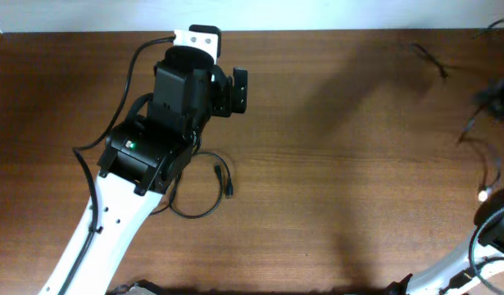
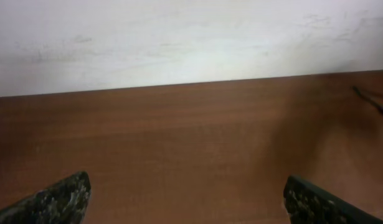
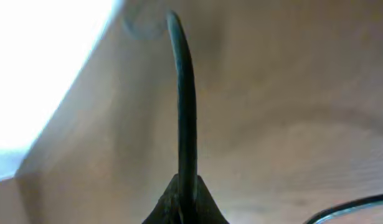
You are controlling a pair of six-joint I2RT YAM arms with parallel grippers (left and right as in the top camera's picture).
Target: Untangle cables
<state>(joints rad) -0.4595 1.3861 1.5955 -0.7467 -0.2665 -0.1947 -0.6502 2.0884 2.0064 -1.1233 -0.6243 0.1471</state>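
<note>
Pinched in the right gripper's [image 3: 185, 208] closed fingers, one black cable [image 3: 186, 112] runs straight up the frame. The left gripper [image 2: 188, 190] gapes empty over the table [image 2: 179, 137]. The looped cable [image 1: 204, 192] lies below it in the overhead frame, half hidden under that nearer arm. More strands [image 1: 483, 160] blur at far right.

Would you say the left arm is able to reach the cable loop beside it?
Probably not directly: the left gripper is open but faces the wall, and the cable loop lies behind it, partly under the arm. It would need to pull back first.
</note>
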